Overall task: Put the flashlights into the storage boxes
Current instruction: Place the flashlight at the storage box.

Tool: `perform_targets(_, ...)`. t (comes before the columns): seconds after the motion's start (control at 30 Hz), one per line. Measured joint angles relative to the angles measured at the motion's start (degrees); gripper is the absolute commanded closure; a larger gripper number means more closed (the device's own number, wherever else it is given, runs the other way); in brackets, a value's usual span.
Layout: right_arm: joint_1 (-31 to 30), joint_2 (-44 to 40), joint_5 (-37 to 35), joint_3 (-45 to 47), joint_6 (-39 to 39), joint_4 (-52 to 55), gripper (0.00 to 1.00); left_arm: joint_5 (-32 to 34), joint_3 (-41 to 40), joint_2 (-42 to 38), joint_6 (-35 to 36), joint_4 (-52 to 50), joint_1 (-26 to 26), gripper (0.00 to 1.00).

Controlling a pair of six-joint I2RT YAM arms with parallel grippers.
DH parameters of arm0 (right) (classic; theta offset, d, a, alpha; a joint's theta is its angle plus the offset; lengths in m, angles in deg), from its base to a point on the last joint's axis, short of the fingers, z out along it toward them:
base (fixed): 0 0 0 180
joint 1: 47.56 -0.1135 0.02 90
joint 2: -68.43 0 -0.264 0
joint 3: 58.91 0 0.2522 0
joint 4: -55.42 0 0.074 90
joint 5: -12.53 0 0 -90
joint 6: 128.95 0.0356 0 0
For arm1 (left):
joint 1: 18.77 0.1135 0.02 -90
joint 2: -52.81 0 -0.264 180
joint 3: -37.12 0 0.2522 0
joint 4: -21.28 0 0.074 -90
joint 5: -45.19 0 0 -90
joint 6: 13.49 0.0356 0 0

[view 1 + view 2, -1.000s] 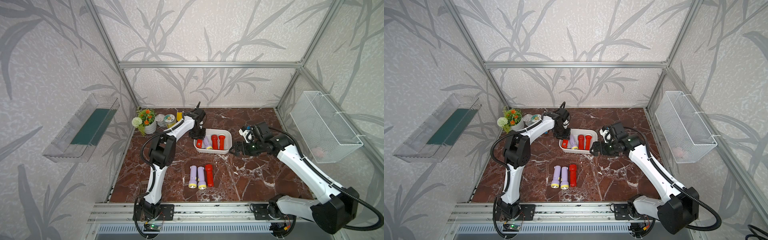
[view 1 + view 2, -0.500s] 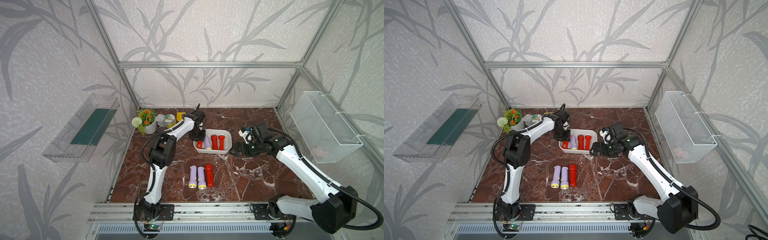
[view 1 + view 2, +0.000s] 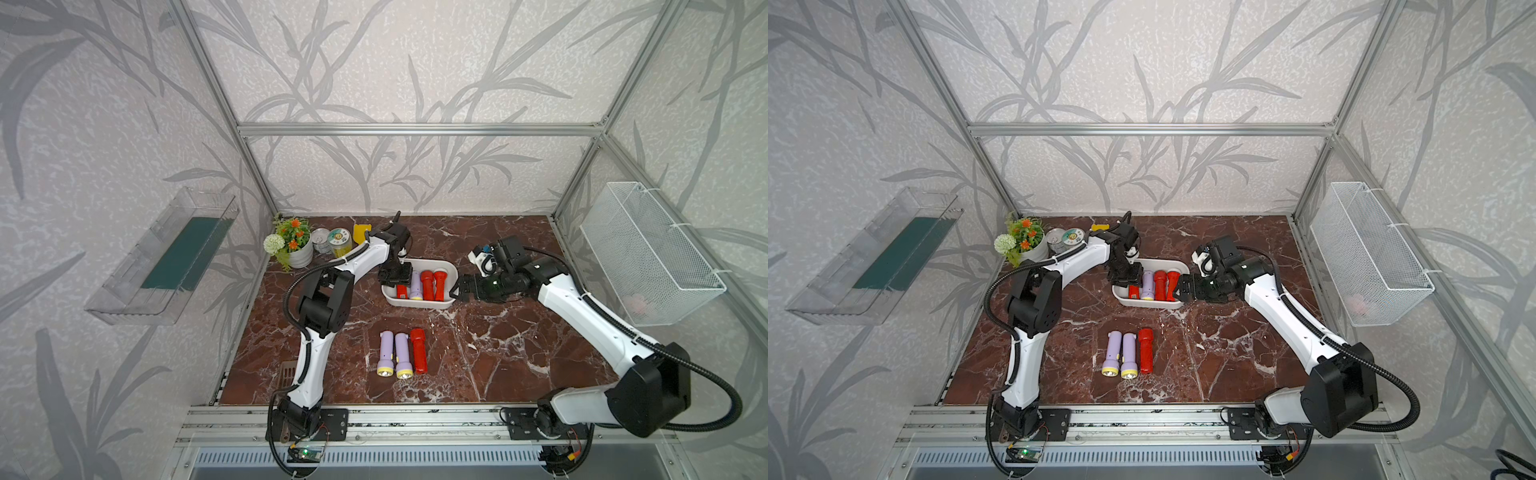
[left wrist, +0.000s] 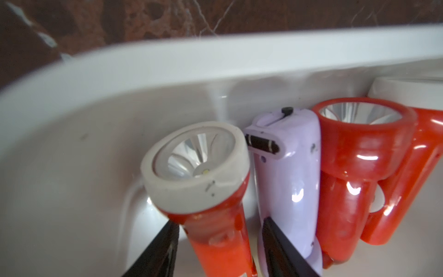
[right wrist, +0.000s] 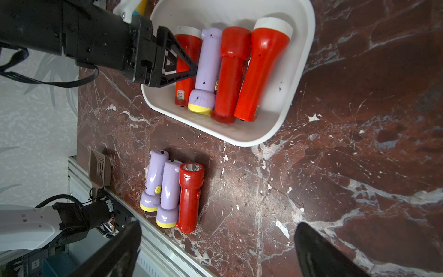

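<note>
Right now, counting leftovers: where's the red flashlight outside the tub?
In both top views, the red flashlight lies on the tabletop in front of the tub, right of two lilac flashlights.

Four flashlights (image 5: 233, 69) flat in white tub (image 5: 309, 43), three grouped outside

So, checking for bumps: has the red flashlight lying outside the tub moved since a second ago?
No. The red flashlight sits at the same spot relative to the front rail.

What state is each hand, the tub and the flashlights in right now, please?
White tub: upright, holding four flashlights.
Left hand: open, astride the white-rimmed red flashlight inside it.
Right hand: open, empty, beside the tub.
Three loose flashlights: lying side by side on the table.
</note>
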Motion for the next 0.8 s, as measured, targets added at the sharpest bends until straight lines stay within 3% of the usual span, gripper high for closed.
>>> perform_targets(0.3,0.0,-0.74,-0.04,0.0,-0.9,0.68,0.01,0.02,-0.2,-1.7,-0.68,0.13,0.0,0.35)
perform_targets(0.63,0.0,-3.72,-0.22,0.85,-2.25,2.36,0.01,0.17,3.67,-9.79,-2.32,-1.77,-0.22,0.32)
perform_targets(0.8,0.0,-5.77,0.02,3.87,-2.25,2.45,0.01,1.2,-3.17,-18.23,-4.04,-1.05,-1.01,0.32)
